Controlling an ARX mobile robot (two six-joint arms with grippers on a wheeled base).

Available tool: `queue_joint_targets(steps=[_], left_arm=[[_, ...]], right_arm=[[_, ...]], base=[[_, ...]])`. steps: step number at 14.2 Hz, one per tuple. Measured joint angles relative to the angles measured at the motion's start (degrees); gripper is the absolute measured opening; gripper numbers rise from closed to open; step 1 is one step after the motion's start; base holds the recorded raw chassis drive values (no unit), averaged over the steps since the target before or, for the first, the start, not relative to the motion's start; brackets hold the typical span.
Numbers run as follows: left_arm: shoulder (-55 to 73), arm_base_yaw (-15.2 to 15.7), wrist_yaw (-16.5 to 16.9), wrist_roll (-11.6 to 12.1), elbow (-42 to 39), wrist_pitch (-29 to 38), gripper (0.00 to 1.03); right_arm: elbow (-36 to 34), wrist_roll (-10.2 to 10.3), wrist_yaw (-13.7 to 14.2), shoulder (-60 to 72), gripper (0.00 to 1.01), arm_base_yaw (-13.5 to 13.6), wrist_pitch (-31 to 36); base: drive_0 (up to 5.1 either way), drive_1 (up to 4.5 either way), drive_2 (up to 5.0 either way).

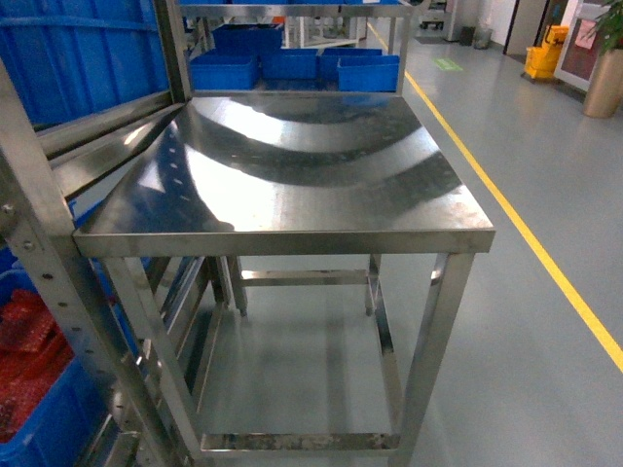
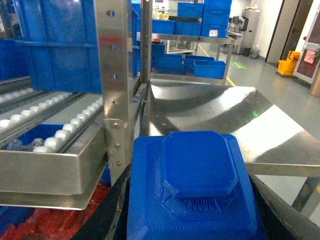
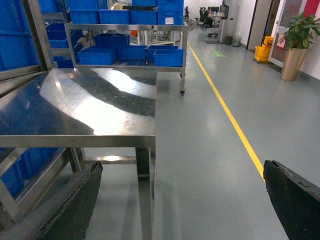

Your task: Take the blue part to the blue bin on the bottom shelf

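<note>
Stainless steel forms the largest item, an open-framed bench (image 1: 292,175) with a bare reflective top, standing on grey floor (image 1: 526,331) marked by a yellow line (image 1: 516,219). To its left rises a metal rack with perforated uprights (image 2: 115,85), carrying a roller track (image 2: 55,120) and large blue bins (image 1: 78,53); a lower blue bin (image 1: 44,409) holds red material. Further blue bins (image 1: 292,68) sit on a rack behind the bench. The blue part (image 2: 195,185), a stepped block with an octagonal raised top, fills the left wrist view, held between the dark fingers of the left tool (image 2: 195,220). The right tool (image 3: 182,200) stands with fingers wide apart, holding nothing. No writing is legible.
</note>
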Motion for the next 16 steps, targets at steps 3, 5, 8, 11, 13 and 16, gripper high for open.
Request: queue_joint_targets(steps=[3,5,8,11,13,16], left_arm=[[0.0,0.0,0.0,0.0,0.0,0.04,0.43],[-0.02,0.0,0.0,0.0,0.0,0.09,0.43],[-0.11,0.0,0.02,0.0,0.0,0.04,0.43],[-0.11,0.0,0.02,0.0,0.0,-0.02,0.43],[-0.11,0.0,0.02,0.0,0.0,-0.02,0.43],[-0.11,0.0,0.0,0.0,0.0,0.02,0.43]], right_arm=[[0.0,0.02,0.02,0.0,0.98,0.0,0.15],[0.0,0.0,0.02,0.0,0.98,0.0,0.02],[0.0,0.0,0.02,0.0,0.98,0.0,-0.11],[0.0,0.0,0.02,0.0,0.98,0.0,0.04],[0.0,0.02,0.04,0.0,0.98,0.0,0.02],[0.0,0.02,0.02,0.0,0.98,0.0,-0.04]], base=[[-4.9,2.42,2.4],[-4.9,2.44,2.4],[-5.0,2.39,2.4],[-5.0,2.4,2.4],[-5.0,2.39,2.4],[-5.0,2.39,2.4]])
